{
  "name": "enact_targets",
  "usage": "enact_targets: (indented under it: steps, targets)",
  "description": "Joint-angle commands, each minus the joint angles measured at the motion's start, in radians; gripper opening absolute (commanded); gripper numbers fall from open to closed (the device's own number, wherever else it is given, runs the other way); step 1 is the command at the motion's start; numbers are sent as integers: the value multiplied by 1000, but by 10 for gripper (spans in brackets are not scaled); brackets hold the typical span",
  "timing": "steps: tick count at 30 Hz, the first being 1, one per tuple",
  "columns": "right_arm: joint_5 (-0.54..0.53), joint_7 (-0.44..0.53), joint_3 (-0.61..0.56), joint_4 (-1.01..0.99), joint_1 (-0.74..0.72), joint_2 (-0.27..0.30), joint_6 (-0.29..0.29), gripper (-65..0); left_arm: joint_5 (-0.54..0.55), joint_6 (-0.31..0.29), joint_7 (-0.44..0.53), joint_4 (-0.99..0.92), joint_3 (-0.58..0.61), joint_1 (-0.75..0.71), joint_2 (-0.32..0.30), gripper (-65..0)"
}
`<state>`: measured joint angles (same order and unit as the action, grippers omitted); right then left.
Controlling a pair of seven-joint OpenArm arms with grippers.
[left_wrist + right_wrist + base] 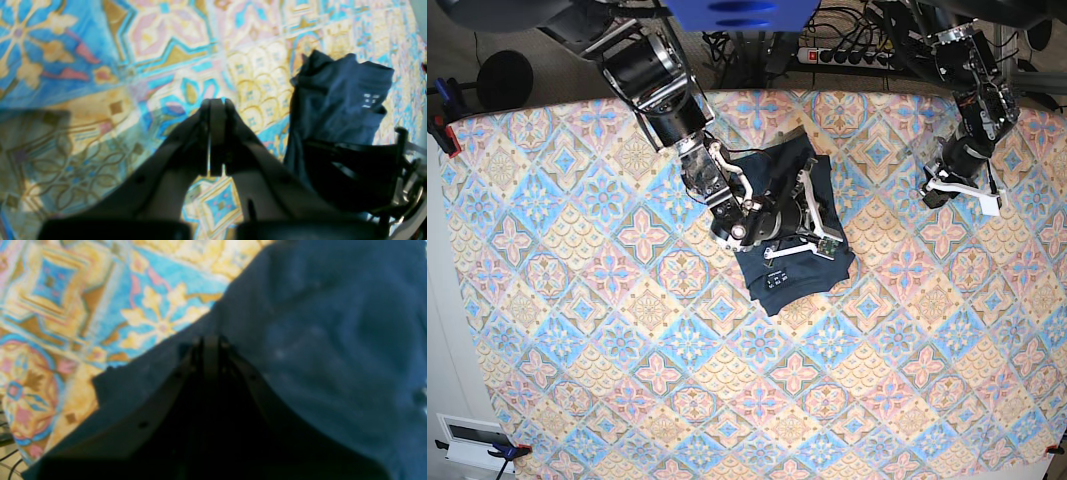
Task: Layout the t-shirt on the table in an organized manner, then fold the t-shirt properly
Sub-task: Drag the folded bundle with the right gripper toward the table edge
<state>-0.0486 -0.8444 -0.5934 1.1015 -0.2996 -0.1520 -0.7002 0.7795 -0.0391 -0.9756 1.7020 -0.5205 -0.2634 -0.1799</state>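
A robot lab: power strip (pixel 845 55) and cables behind the table (pixel 577 330).

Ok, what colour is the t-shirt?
Plain dark navy blue; the t-shirt shows best in the base view, bunched on the patterned table.

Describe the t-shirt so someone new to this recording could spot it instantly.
Start from the table with its pastel tile-patterned cloth and look a little above its middle. There the t-shirt lies bunched under the right gripper. It is the only plain dark blue thing on the cloth.

Bright, even light; wrist views blurred, soft shadows.
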Motion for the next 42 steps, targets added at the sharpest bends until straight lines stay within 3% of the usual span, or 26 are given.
enact_targets:
  steps: [1,6,14,19,28,38,42]
  targets:
    - [26,-31,2,-24,-6,-5,2,-650,14,-8,17,19,-3,8,-13,-650]
    - [26,-31,11,-65,-5,-5,2,-650,14,-8,17,19,-3,8,-14,-650]
    - [28,-37,300,-59,29,-5,2,-650,14,-8,19,19,-5,8,-16,-650]
    - [28,-37,355,4,84,52,2,-650,14,-8,19,19,-5,9,-16,-650]
    - [26,-37,376,104,78,226,2,-650,14,-8,19,19,-3,11,-16,-650]
    - [26,-37,542,102,50,335,2,-650,14,-8,19,19,-3,11,-16,-650]
    - [26,-39,580,104,35,338,2,-650,14,-8,19,19,-3,11,-16,-650]
